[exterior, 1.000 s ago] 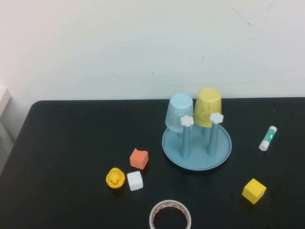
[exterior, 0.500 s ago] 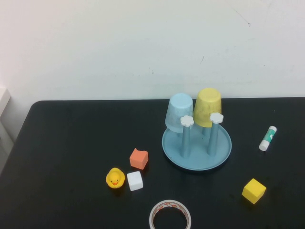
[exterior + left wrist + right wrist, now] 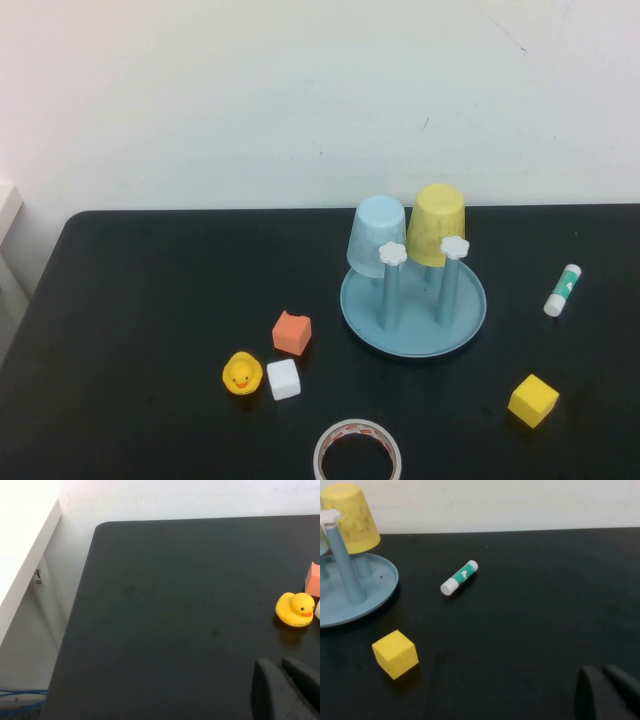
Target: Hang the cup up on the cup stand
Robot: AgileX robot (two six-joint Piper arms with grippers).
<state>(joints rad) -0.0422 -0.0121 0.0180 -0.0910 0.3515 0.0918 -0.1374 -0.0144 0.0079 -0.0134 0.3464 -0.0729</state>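
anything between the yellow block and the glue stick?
No. Bare black table between the yellow block and the glue stick, clearest in the right wrist view.

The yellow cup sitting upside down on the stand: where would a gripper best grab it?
Probably around the tapered wall of the yellow cup, coming from above: it sits mouth-down on a post of the cup stand, with the pale blue cup close on its left. Both the left gripper and right gripper are shut, parked away.

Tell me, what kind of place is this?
Probably a robot test bench, not a kitchen: a black table against a bare white wall, strewn with odd props: a rubber duck, a cup stand, a glue stick.
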